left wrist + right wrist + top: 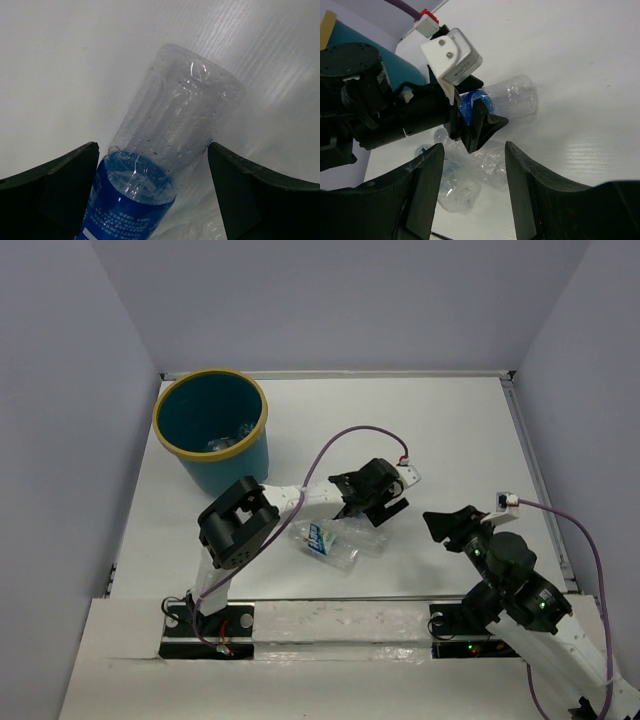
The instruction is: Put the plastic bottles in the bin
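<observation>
Your left end effector (152, 147) is spread wide, straddling a clear blue-labelled bottle (175, 115) lying at the middle of the table (450, 430). I judge it is lined up to close on the bottle for the bin (225, 472) at the far left, while your right end effector (474, 150) hangs spread and empty just to the right. The other bottles (465, 175) nearer you are a crumpled clear heap partly hidden by the left arm (300, 498), so you cannot count them, and the glint (225, 443) inside the bin is too small to name.
</observation>
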Controlling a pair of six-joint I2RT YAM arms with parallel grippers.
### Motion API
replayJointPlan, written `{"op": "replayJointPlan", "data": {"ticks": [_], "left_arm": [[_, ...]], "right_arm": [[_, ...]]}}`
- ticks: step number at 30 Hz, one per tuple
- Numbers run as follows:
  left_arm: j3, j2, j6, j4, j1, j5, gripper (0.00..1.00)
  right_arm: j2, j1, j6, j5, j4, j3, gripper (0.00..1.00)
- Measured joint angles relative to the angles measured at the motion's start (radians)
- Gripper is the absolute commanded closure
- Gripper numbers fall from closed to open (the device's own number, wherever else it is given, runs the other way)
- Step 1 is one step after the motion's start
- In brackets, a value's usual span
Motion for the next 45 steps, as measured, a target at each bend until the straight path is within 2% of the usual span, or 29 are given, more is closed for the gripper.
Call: {"op": "replayJointPlan", "data": {"ticks": [2, 5, 6, 8, 10, 12, 15, 20, 23, 28, 33, 39, 45], "left_arm": [[0.014, 0.021, 0.010, 0.001, 0.005, -0.006, 0.07], [0.038, 0.055, 0.032, 0.013, 0.020, -0.032, 0.16], [0.044, 0.066, 0.040, 0.020, 0.023, -0.042, 0.23], [0.052, 0.085, 0.056, 0.037, 0.035, -0.060, 0.25], [0.061, 0.097, 0.067, 0.055, 0.049, -0.079, 0.38], [0.064, 0.101, 0.076, 0.077, 0.068, -0.090, 0.40], [0.069, 0.101, 0.079, 0.102, 0.105, -0.103, 0.51], [0.082, 0.069, 0.058, 0.138, 0.164, -0.108, 0.51], [0.082, -0.023, 0.019, 0.142, 0.192, -0.113, 0.51], [0.087, -0.251, -0.090, 0.143, 0.218, -0.113, 0.51], [0.083, -0.484, -0.206, 0.140, 0.254, -0.117, 0.50], [-0.002, -0.766, -0.355, 0.110, 0.377, -0.135, 0.50], [-0.046, -0.944, -0.460, 0.021, 0.576, -0.163, 0.50]], "right_arm": [[0.005, 0.000, -0.001, -0.005, 0.001, 0.000, 0.43], [0.019, 0.000, -0.008, -0.013, 0.001, 0.000, 0.43], [0.023, 0.000, -0.012, -0.018, 0.002, 0.000, 0.42], [0.025, 0.000, -0.021, -0.024, 0.005, 0.000, 0.38], [0.032, 0.000, -0.037, -0.039, 0.014, 0.000, 0.36], [0.056, 0.000, -0.059, -0.066, 0.035, 0.000, 0.32], [0.148, 0.000, -0.123, -0.157, 0.104, 0.000, 0.29], [0.351, 0.000, -0.206, -0.371, 0.248, 0.002, 0.26], [0.512, 0.000, -0.253, -0.508, 0.313, 0.033, 0.24], [0.753, 0.024, -0.332, -0.636, 0.348, 0.143, 0.21], [0.938, 0.158, -0.424, -0.596, 0.302, 0.319, 0.03], [1.155, 0.335, -0.544, -0.515, 0.221, 0.520, 0.01], [1.312, 0.357, -0.607, -0.428, 0.129, 0.622, 0.04]]}}
